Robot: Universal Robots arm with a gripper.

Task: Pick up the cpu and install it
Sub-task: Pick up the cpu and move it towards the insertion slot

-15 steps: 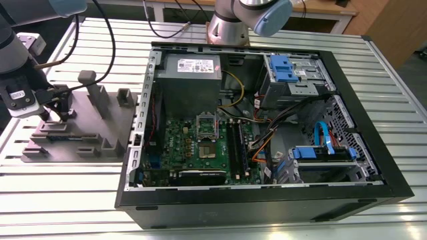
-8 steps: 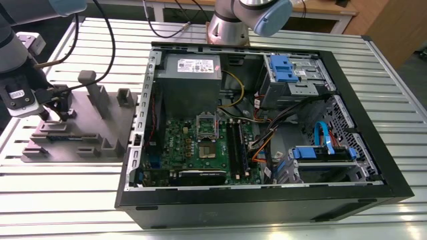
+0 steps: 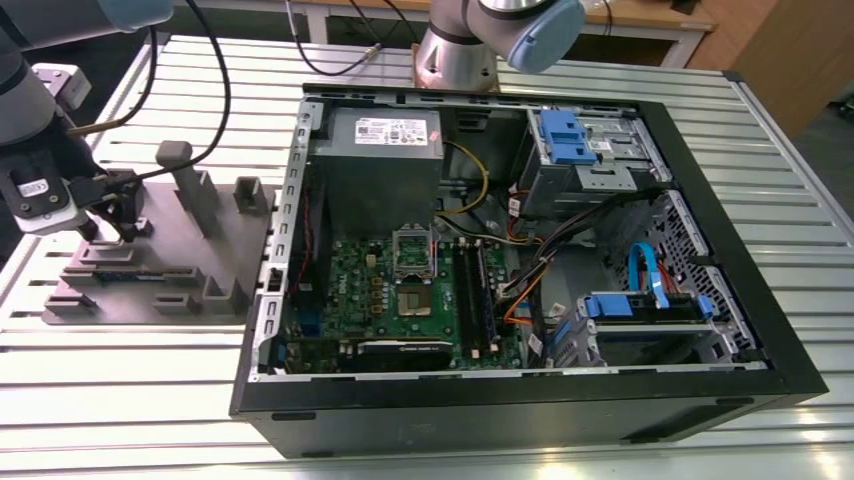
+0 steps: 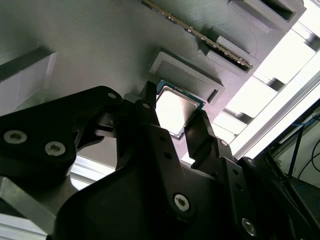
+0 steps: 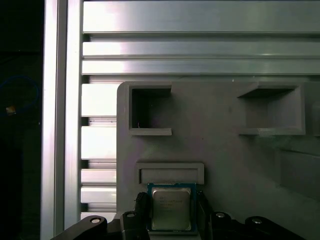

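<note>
On the grey tray [image 5: 235, 165], the hand [image 5: 172, 202] straddled the cpu [image 5: 171, 211]; it was clenched on it.

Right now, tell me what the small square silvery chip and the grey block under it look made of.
The small square silvery chip: metal lid, satin finish, going by its pale sheen; the thin green edge suggests circuit board. The grey block with pockets: probably matte plastic; dull, uniform, no glare.
</note>
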